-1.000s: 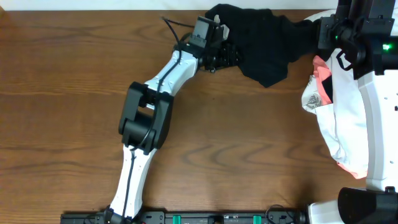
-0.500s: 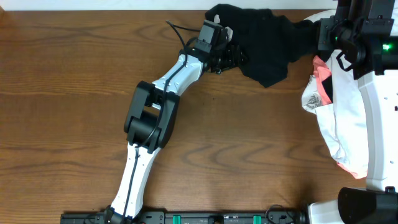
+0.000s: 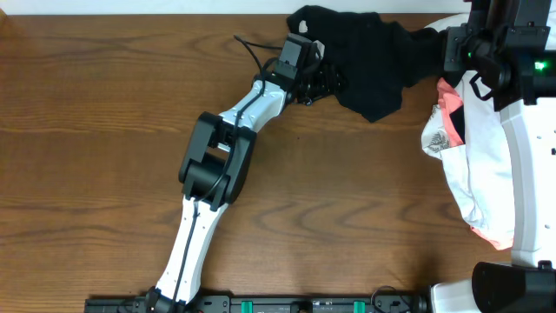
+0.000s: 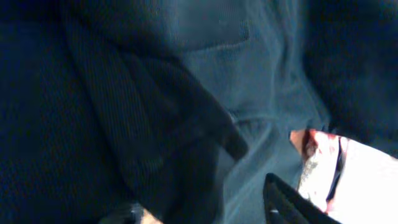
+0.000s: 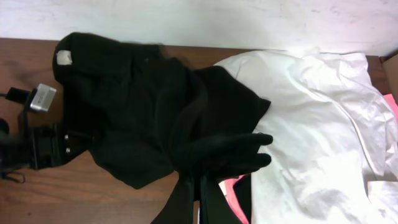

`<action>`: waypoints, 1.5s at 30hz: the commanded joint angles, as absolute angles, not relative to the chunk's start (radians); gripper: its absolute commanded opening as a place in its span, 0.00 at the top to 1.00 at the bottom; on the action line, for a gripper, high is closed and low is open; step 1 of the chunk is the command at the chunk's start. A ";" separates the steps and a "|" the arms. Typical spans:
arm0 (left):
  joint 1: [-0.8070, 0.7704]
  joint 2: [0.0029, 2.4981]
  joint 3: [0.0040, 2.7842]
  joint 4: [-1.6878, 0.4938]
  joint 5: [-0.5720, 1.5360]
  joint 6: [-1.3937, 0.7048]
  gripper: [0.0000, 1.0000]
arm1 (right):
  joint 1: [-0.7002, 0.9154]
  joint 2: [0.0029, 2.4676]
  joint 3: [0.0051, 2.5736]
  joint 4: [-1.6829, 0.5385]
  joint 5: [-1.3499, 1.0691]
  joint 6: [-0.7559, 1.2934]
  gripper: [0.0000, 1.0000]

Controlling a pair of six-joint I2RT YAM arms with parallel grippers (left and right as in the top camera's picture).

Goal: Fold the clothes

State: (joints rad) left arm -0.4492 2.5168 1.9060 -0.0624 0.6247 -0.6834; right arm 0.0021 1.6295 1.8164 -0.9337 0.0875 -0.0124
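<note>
Step in hand, by my reading: take-up of the black garment, which lies bunched at the far edge of the table, centre-right, its R end against the white garment. Recommend the left gripper close on one hem layer, not a wad, then draw it flat, clear of the coral-pink garment. Its jaws are apart, fabric ahead, none gripped. L arm reaches diagonally from near edge, elbow bent mid-table. At the R end, right gripper jaws nearly together, apparently pinching black cloth.
</note>
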 commanded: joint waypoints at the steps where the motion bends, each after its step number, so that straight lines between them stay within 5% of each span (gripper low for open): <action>1: -0.455 2.548 1.913 -0.047 0.609 -0.706 0.70 | -0.004 1.623 1.823 -0.939 0.101 -0.023 0.99; 3: -0.455 2.547 1.913 -0.039 0.609 -0.729 0.91 | -0.004 1.623 1.823 -0.939 0.101 -0.023 0.99; 4: -0.453 2.547 1.913 -0.039 0.611 -0.741 0.94 | -0.004 1.623 1.823 -0.939 0.101 -0.023 0.99; 13: -0.419 2.470 1.914 -0.167 0.740 -0.629 0.94 | -0.004 1.623 1.823 -0.939 0.101 -0.023 0.99; 21: -0.353 2.144 1.914 -0.553 0.563 -0.342 0.94 | -0.005 1.621 1.824 -0.932 0.101 -0.024 0.99; 45: 0.216 1.292 1.914 -0.908 0.556 -0.281 0.94 | -0.015 1.279 1.834 -0.930 0.105 -0.023 0.99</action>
State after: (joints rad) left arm 0.1879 1.3491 1.8992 -0.9062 0.5613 -0.3080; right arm -0.0036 1.3113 1.8175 -0.9340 0.0834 -0.0124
